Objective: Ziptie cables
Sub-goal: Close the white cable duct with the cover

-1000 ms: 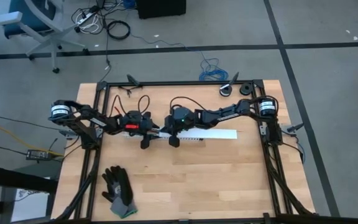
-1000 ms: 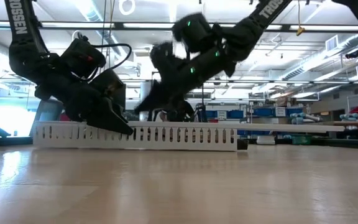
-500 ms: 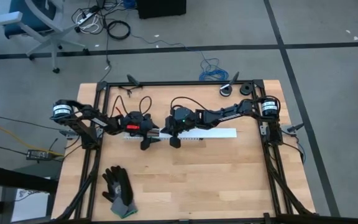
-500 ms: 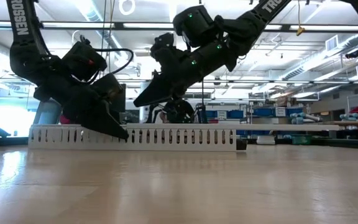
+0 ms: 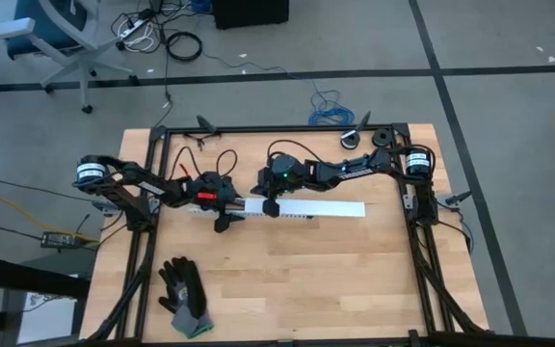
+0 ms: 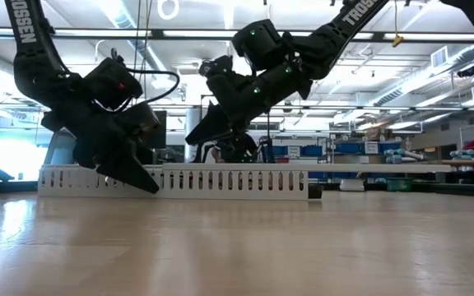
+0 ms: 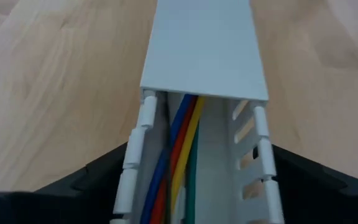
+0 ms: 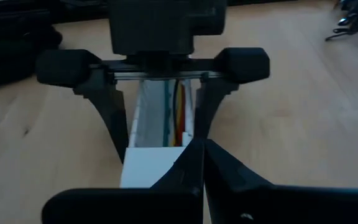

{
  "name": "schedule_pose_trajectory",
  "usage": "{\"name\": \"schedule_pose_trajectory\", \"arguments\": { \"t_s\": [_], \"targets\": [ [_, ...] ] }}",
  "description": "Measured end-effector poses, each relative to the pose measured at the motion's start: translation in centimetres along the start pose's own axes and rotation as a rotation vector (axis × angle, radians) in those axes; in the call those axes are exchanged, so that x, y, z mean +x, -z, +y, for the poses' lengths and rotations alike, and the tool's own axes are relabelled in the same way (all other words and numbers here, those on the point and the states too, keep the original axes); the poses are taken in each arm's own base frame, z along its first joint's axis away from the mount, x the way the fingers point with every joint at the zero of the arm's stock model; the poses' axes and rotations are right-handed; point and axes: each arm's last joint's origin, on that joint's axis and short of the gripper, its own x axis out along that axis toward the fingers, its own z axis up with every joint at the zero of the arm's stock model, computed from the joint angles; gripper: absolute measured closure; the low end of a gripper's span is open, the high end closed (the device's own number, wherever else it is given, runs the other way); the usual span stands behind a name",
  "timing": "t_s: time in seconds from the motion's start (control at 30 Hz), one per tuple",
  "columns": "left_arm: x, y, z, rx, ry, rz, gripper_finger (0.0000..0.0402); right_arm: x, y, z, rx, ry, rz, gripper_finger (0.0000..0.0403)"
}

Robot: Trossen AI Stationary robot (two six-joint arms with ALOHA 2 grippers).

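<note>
A long white slotted strip [image 5: 316, 208] lies across the table's middle, with a cover [image 7: 204, 50] over most of its length. The cables [image 7: 176, 155], blue, red, yellow and green wires, lie along its uncovered channel at the left end. My left gripper [image 5: 222, 214] is open, with one finger on each side of that end. My right gripper [image 5: 271, 204] is shut and hangs just above the strip near the cover's end [image 8: 148, 165], its tip [image 6: 192, 138] clear of the strip. The ziptie is out of view. My left gripper's open fingers [image 7: 104, 177] stand on either side of the strip's left end, slanting down from the table's left and lying along the strip. I cannot tell whether they touch its walls.
A black glove [image 5: 183, 297] lies near the front left corner. Small black parts [image 5: 379, 140] sit at the far right corner. Loose dark and red wires [image 5: 222, 159] lie behind the left arm. A black frame [image 5: 287, 128] borders the table, and bare wood lies in front of the strip.
My right gripper, still shut, has moved toward the table's far edge, from the strip's near side to above it, and has risen a little. My left gripper has tipped further down, so its fingertips have sunk toward the table beside the strip.
</note>
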Motion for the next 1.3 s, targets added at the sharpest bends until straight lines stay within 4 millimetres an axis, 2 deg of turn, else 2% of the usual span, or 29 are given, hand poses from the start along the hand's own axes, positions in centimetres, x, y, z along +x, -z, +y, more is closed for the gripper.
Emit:
{"name": "schedule_pose_trajectory", "arguments": {
  "t_s": [0.17, 0.33, 0.47, 0.63, 0.97, 1.2, 1.3],
  "targets": [
    [-0.6, -0.2, 0.3, -0.008, -0.027, -0.004, 0.0071, 0.0, 0.0, -0.3, 0.01, 0.004, -0.001, 0.0403],
    [-1.8, -1.1, 0.4, 0.001, -0.127, -0.043, 0.0071, 0.1, 0.0, 0.6, 0.0, -0.015, 0.0, 0.0403],
    [-1.8, -1.3, 0.2, 0.006, -0.148, -0.058, 0.0071, 0.1, 0.0, 1.6, -0.022, -0.037, 0.001, 0.0403],
    [-1.7, -1.6, 0.1, 0.017, -0.156, -0.068, 0.0071, 0.2, 0.1, 1.9, -0.058, -0.043, 0.01, 0.0403],
    [-1.7, -1.7, 0.1, -0.008, -0.133, -0.062, 0.0074, -0.2, 0.0, -0.9, -0.034, -0.005, 0.008, 0.0403],
    [-1.9, -1.8, 0.1, -0.007, -0.165, -0.064, 0.0077, -0.2, -0.1, -0.5, -0.025, -0.017, -0.005, 0.0403],
    [-2.7, -1.9, 0.1, 0.0, -0.201, -0.04, 0.0081, -0.1, -0.1, -0.3, -0.016, -0.014, -0.005, 0.0403]
  ]
}}
